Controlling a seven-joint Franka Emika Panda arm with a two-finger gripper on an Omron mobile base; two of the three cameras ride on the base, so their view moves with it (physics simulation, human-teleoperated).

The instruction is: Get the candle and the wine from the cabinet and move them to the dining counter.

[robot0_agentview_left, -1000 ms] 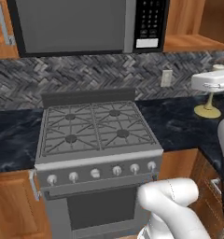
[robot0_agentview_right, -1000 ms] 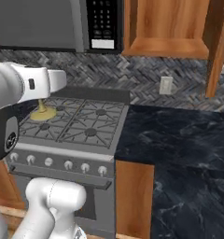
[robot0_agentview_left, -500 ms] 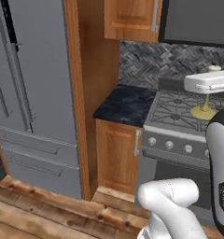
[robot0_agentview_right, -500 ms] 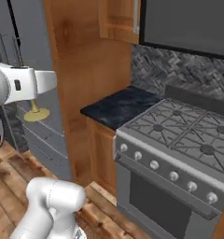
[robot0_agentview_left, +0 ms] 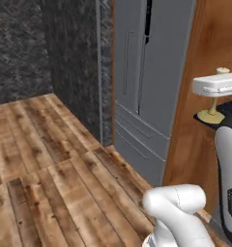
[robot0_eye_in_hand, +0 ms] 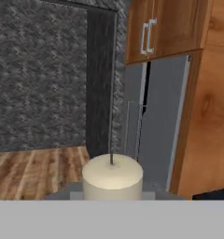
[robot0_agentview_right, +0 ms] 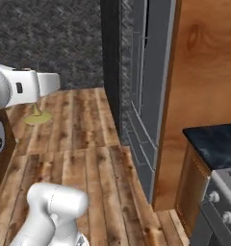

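- In the left base view, bare wooden plank flooring [robot0_agentview_left: 45, 159] occupies the left half, backed by a dark grey patterned wall [robot0_agentview_left: 21, 48].
- A grey refrigerator [robot0_agentview_left: 147, 82] stands right of that wall, set against an orange-brown wooden side panel [robot0_agentview_left: 210, 43].
- The candle [robot0_agentview_left: 213, 99] sits at the right edge of that view, raised off the floor: its cream top shows above the white hand, while its thin brass stem and round flat base hang below the hand.
- The gripper [robot0_agentview_left: 219, 87] is closed across the candle at the level where the cream stick meets the holder; the fingers themselves are hidden by the hand's white housing.
- The candle stands upright, its base level and touching no surface.
- In the right base view, the gripper [robot0_agentview_right: 38, 96] is at the far left, and the candle's [robot0_agentview_right: 37, 116] brass base shows just beneath the white forearm, over the wooden flooring [robot0_agentview_right: 83, 144].
- To the right in that view stand the refrigerator [robot0_agentview_right: 148, 72], the wooden side panel [robot0_agentview_right: 204, 62], then a black countertop corner [robot0_agentview_right: 213, 144] and a stove front with knobs [robot0_agentview_right: 218, 206].
- In the hand view, the candle [robot0_eye_in_hand: 112, 177] fills the lower centre, its dark wick pointing up, directly ahead of the hand.
- Beyond it are the dark wall [robot0_eye_in_hand: 39, 74], the refrigerator [robot0_eye_in_hand: 156, 116] and a wooden upper cabinet with silver handles [robot0_eye_in_hand: 165, 28].
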